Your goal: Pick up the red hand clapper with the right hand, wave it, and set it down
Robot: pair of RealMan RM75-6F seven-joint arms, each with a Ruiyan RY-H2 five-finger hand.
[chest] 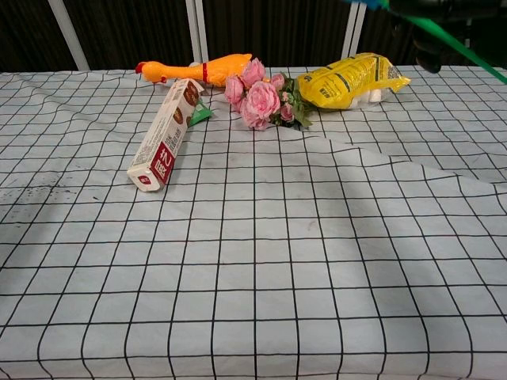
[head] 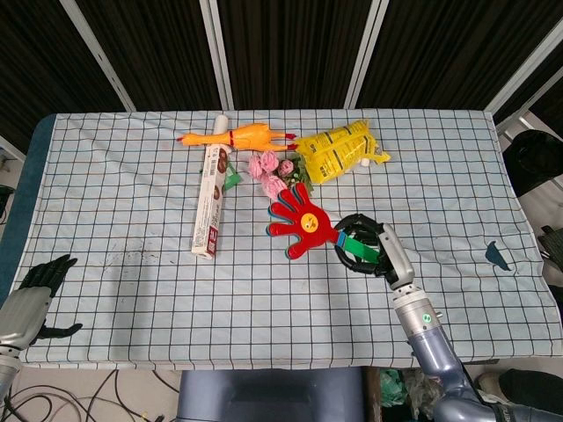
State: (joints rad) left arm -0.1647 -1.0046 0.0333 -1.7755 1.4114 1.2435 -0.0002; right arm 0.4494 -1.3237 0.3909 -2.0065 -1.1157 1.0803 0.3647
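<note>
The red hand clapper (head: 298, 221) is lifted above the table, its red palm with a yellow face pointing left toward the pink flowers. My right hand (head: 368, 246) grips its green handle (head: 355, 253). In the chest view only the green handle (chest: 459, 47) and a dark bit of the right hand (chest: 432, 9) show at the top right edge; the red palm is out of frame. My left hand (head: 40, 286) hovers over the table's near left corner, fingers spread, holding nothing.
At the back of the checked tablecloth (head: 132, 193) lie a rubber chicken (head: 237, 136), a long white-and-red box (head: 210, 200), pink flowers (head: 275, 176) and a yellow snack bag (head: 336, 152). A dark scrap (head: 497, 255) lies near the right edge.
</note>
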